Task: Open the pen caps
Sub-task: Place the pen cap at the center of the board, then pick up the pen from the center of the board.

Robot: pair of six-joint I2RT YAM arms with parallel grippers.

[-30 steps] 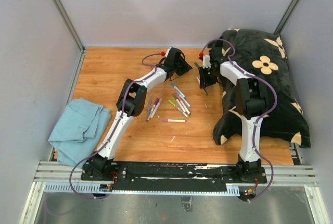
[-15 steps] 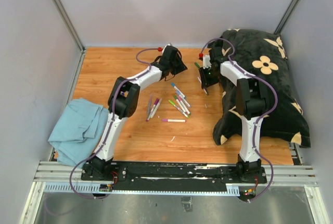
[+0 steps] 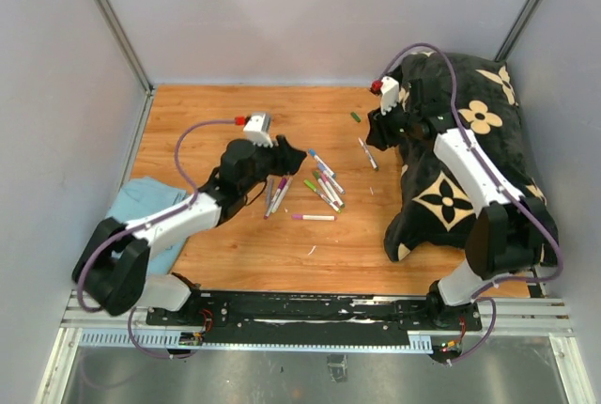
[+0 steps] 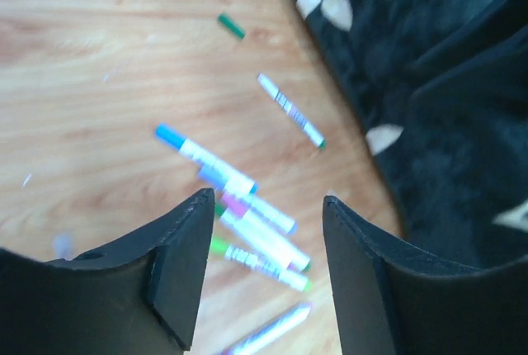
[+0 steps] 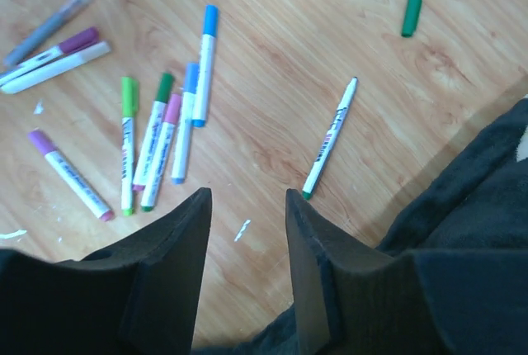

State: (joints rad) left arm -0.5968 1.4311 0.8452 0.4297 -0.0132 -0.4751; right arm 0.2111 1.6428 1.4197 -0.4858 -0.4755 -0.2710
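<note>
Right wrist view shows the right claw (image 5: 246, 210) spread and empty, a bare pen (image 5: 328, 139) just ahead and a green cap (image 5: 411, 13) loose beyond, while the left claw (image 4: 264, 215), likewise empty, hangs over the capped pens (image 4: 216, 167), probably choosing the next.

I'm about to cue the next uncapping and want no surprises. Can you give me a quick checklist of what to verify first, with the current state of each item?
1. Empty left pincer: ok, jaws apart, nothing between them.
2. Empty right pincer: ok, jaws apart, nothing held.
3. Opened pen set down: ok, the small green plastic cap lies apart from the thin white green-tipped pen barrel on the wooden table.
4. All caps off: not ok, the cluster of white marker pens has caps on.
5. Next pen free to grasp alone: cannot tell, several lie side by side.
</note>
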